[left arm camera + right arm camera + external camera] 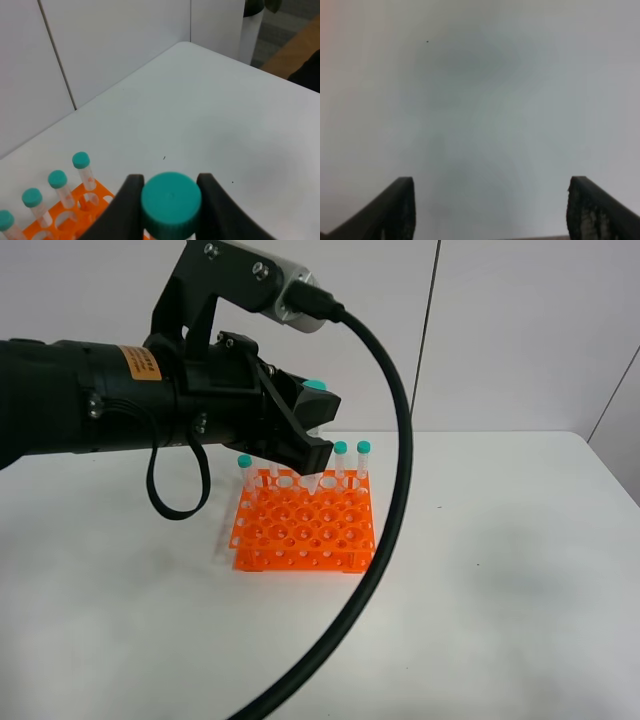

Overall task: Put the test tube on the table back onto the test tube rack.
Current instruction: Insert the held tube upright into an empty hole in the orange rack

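Note:
My left gripper (306, 436) is shut on the test tube (316, 386), which it holds upright by the part just under its teal cap (171, 204). The tube's clear pointed tip hangs well above the level of the orange test tube rack (305, 530). The rack stands on the white table (500, 570) near its middle. Over bare table surface my right gripper (490, 210) is open with nothing between its fingers; the exterior high view does not show it.
Several other teal-capped tubes (57, 179) stand in the rack's back row. A thick black cable (395, 490) arcs from the left wrist camera down past the rack's right side to the front edge. White wall panels stand behind the table.

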